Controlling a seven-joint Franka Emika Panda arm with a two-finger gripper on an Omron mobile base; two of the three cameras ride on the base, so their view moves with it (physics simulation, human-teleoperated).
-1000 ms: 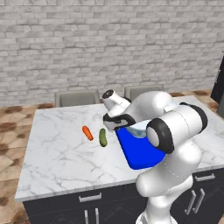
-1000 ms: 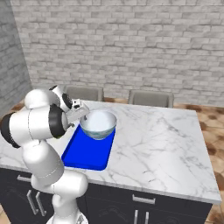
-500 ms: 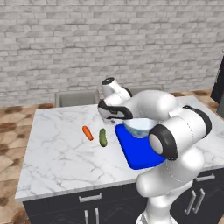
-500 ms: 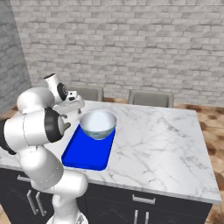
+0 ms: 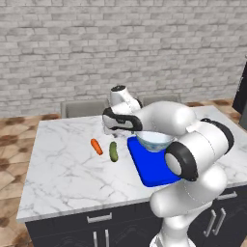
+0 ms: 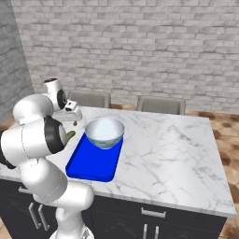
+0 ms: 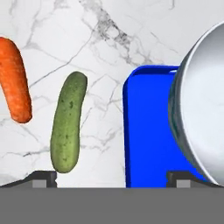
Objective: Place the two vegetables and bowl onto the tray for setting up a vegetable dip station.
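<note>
Since a second ago your arm has swung off the bowl (image 5: 154, 140), which now sits on the blue tray (image 5: 152, 170), and the gripper (image 5: 116, 129) hangs jaws wide apart and empty, over the counter beside the tray. Next up, I'd guess, is the cucumber (image 7: 68, 122): it lies just beside the tray's edge, toward the left fingertip in the hand view, long axis roughly parallel to that edge. The carrot (image 7: 15, 78) is just beyond, so shift that way before you drop.

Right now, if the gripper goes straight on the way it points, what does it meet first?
Probably the bare marble counter between the cucumber and the blue tray. The open gripper straddles that gap, though depth is unclear and a fingertip might graze either.
</note>
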